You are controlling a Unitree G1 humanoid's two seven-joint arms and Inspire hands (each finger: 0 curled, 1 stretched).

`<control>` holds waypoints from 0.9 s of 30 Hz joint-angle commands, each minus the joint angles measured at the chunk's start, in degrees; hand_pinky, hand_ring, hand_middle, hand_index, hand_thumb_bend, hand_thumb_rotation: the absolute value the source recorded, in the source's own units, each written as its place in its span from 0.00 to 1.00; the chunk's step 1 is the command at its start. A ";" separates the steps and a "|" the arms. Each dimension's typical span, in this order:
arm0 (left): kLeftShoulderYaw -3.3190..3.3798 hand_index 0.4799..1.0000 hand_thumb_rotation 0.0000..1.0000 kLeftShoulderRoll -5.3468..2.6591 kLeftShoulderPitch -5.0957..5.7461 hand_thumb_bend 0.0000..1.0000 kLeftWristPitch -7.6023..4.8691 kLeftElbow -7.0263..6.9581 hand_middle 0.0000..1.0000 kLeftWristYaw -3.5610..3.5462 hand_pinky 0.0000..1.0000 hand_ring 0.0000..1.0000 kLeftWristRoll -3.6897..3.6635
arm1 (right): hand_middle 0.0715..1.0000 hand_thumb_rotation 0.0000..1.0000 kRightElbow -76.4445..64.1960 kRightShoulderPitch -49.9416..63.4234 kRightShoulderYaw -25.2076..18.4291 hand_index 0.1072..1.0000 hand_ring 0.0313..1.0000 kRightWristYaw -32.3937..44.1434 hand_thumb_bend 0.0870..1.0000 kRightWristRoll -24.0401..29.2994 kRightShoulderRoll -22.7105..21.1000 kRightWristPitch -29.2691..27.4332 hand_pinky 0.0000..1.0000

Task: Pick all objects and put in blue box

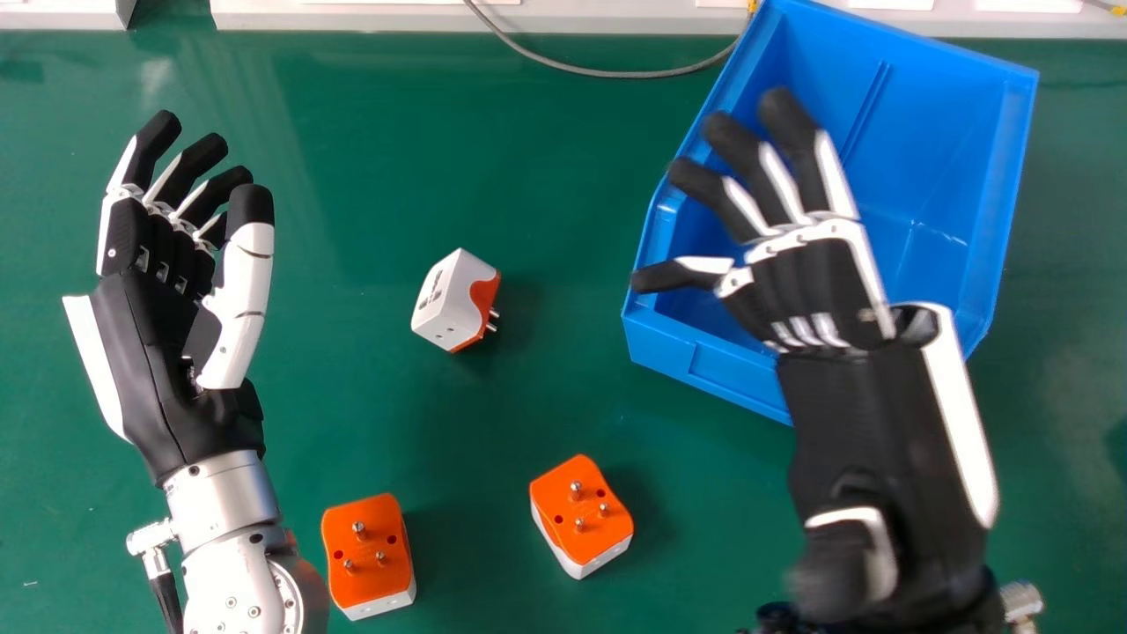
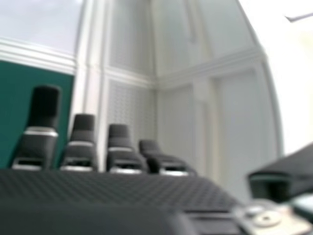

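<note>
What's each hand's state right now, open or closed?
Left hand: open, nothing visible in it.
Right hand: open, empty, fingers over the blue box.

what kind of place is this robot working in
Probably a lab or workshop test bench: a green work surface with a grey cable along its far side, a blue plastic bin, and tall pale panels beyond.

No words, brands or numbers could be read. A small dark detail stood on a white face of the white-and-orange plug adapter (image 1: 453,301), which lay on the table (image 1: 352,405) to the left of the blue box (image 1: 718,370). The detail ran slantwise along the face turned toward the left, too small to make out.
</note>
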 commanded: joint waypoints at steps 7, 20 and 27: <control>-0.38 0.63 0.41 -0.04 -0.30 0.65 -0.87 -1.40 0.76 0.16 0.65 0.71 0.61 | 0.91 0.90 0.25 -1.73 -0.97 0.94 0.88 -0.68 0.78 -6.54 -0.48 -1.51 0.70; -0.35 0.63 0.40 -0.09 0.09 0.64 -0.46 -1.79 0.76 0.25 0.66 0.71 0.47 | 0.88 0.94 1.80 -3.15 0.75 0.87 0.86 2.14 0.78 -11.04 -5.19 2.42 0.75; -0.36 0.63 0.41 0.04 -0.01 0.64 -0.70 -1.38 0.76 0.32 0.66 0.71 0.85 | 0.87 0.91 0.20 -3.11 0.90 0.85 0.86 2.17 0.80 -15.20 -6.62 6.10 0.77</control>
